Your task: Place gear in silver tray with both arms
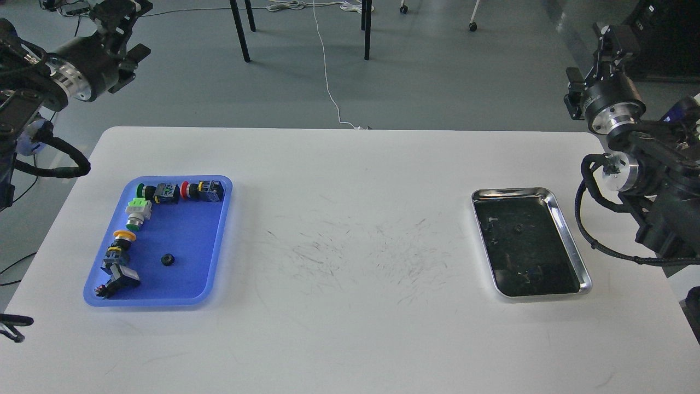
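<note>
On the white table (350, 328), a blue tray (188, 290) at left holds push-button switches and the small black gear (167, 260); the silver tray (569, 235) sits well apart at right. Left gripper (117, 13) and right gripper (615, 38) hover raised off the table's sides, both open.

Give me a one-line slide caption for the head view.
Both arms raised off the white table: small black gear waits in the blue tray, silver tray at right.
</note>
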`<state>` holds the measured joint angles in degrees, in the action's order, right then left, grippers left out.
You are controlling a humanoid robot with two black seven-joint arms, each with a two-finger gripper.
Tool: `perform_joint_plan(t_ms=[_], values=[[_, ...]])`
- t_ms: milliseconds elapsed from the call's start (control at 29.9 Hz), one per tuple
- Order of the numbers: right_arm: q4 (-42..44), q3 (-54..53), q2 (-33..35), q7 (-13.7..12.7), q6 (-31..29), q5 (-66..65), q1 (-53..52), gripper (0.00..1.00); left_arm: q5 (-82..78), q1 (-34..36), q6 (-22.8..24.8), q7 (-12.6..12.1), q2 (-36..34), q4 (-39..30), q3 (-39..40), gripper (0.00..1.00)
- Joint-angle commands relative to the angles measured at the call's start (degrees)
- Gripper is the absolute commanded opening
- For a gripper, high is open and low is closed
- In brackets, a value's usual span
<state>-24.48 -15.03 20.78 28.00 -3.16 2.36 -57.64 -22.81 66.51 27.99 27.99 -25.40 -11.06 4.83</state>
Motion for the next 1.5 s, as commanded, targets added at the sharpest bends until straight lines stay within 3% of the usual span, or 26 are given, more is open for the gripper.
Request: perform_joint_plan(t_ms=[0, 201, 368, 635, 735, 903, 1003, 1304, 1471], values=[[0.2, 0.0, -0.7, 0.0, 0.1, 0.0, 0.3, 0.94, 0.5, 0.2, 0.0, 0.0, 1.0, -2.6, 0.7, 0.98], [0.1, 0.0, -0.9, 0.0, 0.1, 0.0, 0.3, 0.94, 3.8, 0.6, 0.0, 0.0, 5.4, -3.5, 1.1, 0.98], [0.2, 0.1, -0.8, 0.0, 0.1, -0.1, 0.3, 0.94, 0.5, 0.1, 0.0, 0.0, 7.0, -8.7, 0.4, 0.98], [0.1, 0.1, -0.8, 0.0, 0.1, -0.1, 1.0, 0.94, -7.2, -4.2, 0.0, 0.0, 3.2, -30.4, -0.3, 0.98], [0.1, 0.0, -0.9, 0.0, 0.1, 0.0, 1.0, 0.94, -8.0, -4.9, -2.0, 0.0, 4.2, -33.0, 4.6, 0.98], [0.1, 0.1, -0.8, 0.0, -0.1, -0.1, 1.5, 0.94, -12.0, -10.3, -4.8, 0.0, -0.3, -45.4, 3.4, 0.98], [0.1, 0.0, -0.7, 0.0, -0.2, -0.1, 1.8, 0.94, -18.4, -11.2, -5.4, 0.0, -7.3, -52.4, 2.7, 0.98], [0.1, 0.0, -0.7, 0.0, -0.2, 0.0, 1.7, 0.94, -35.4, -13.3, -6.9, 0.0, -21.0, -54.5, 1.9, 0.98], [0.0, 0.0, -0.4, 0.0, -0.2, -0.1, 1.7, 0.94, -43.8, -13.8, -11.8, 0.0, -27.8, -55.3, 1.7, 0.98]])
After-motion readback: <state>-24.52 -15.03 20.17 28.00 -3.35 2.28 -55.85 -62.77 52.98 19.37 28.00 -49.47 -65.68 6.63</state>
